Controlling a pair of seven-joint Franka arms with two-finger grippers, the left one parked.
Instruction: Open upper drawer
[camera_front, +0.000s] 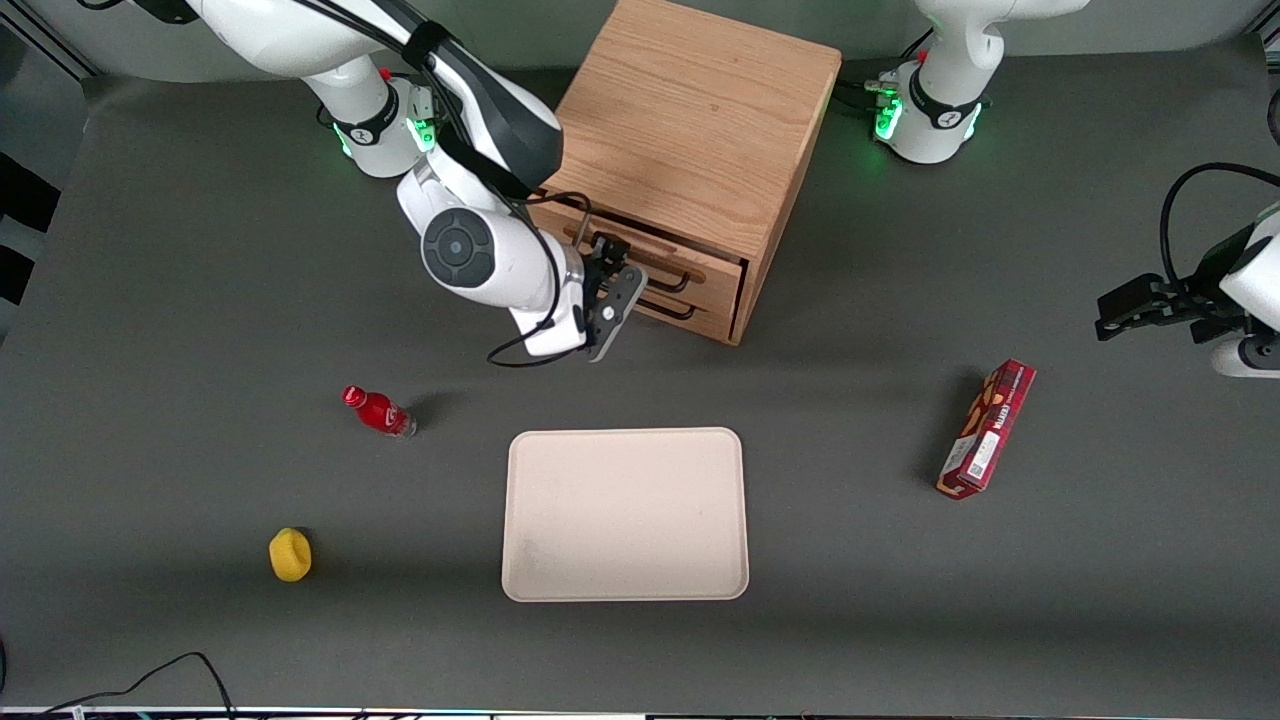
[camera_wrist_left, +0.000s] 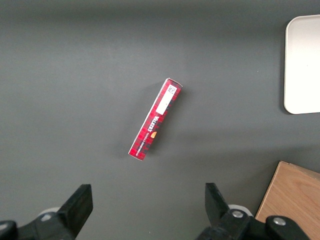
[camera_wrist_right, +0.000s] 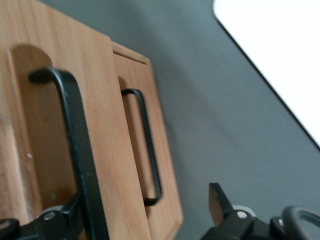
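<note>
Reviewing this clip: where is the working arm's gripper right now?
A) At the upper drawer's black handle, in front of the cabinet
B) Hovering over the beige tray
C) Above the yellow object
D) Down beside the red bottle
A: the gripper sits in front of the wooden cabinet at the handle of the upper drawer, and in the right wrist view that black bar runs down between its open fingers.

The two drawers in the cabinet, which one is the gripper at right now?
The upper drawer: the gripper is at its black handle, fingers open around the bar. The lower drawer sits beneath, untouched.
</note>
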